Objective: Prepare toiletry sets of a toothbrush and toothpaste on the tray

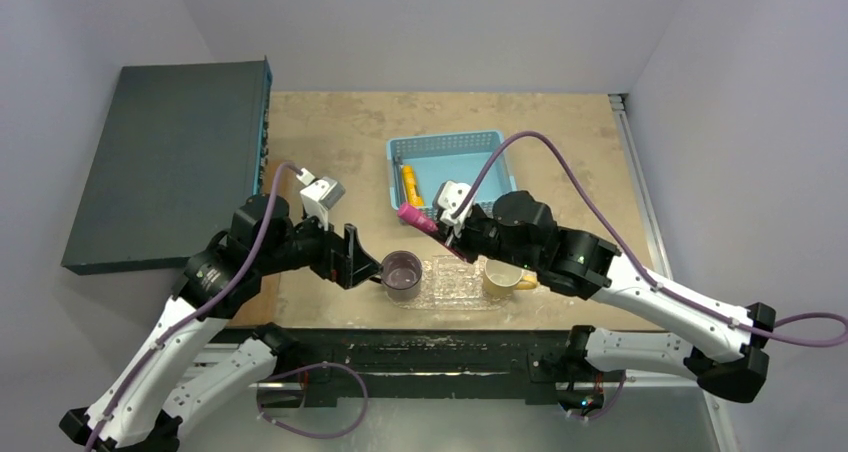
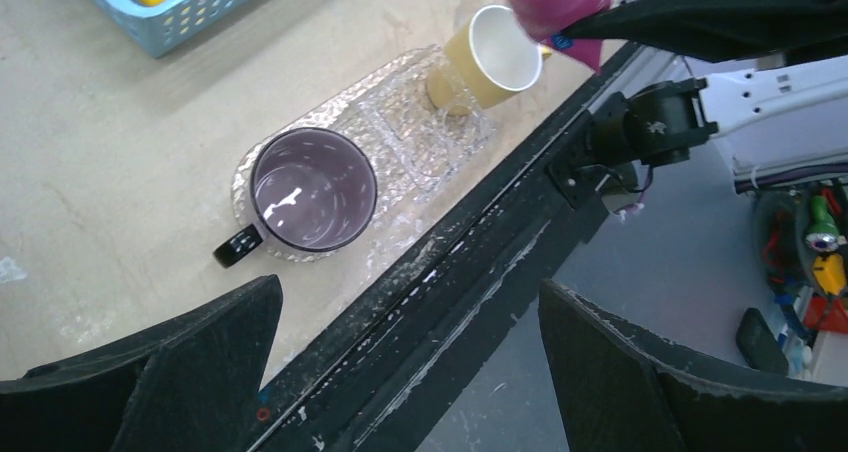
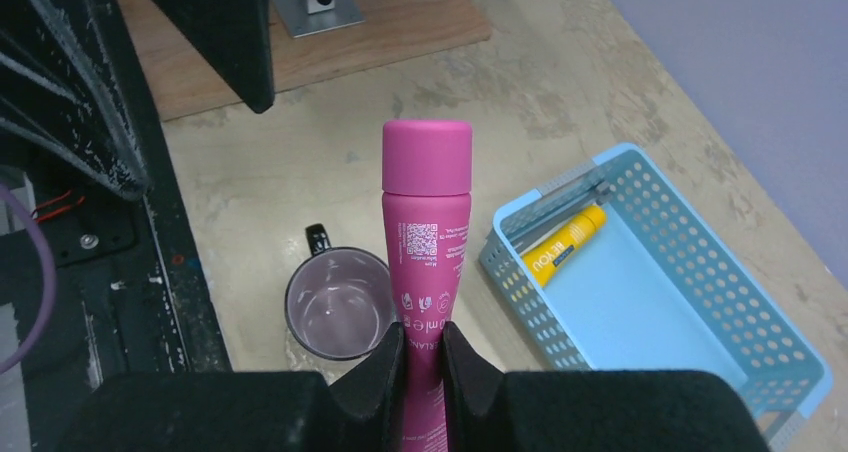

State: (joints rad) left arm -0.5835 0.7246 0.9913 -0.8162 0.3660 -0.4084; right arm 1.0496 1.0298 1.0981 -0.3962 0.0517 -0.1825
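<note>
the right jaws are clamping the magenta-pink plastic squeeze tube (image 3: 426,262), holding it aloft beyond the clear crinkled oblong tray (image 2: 410,122); the left jaws are standing wide apart, left of that tray.

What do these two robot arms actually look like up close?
Both the left arm and right arm have white shells near the base, black jointed sections further out. A purple cable loops along each. Each ends in two black wedge-shaped fingers.
</note>
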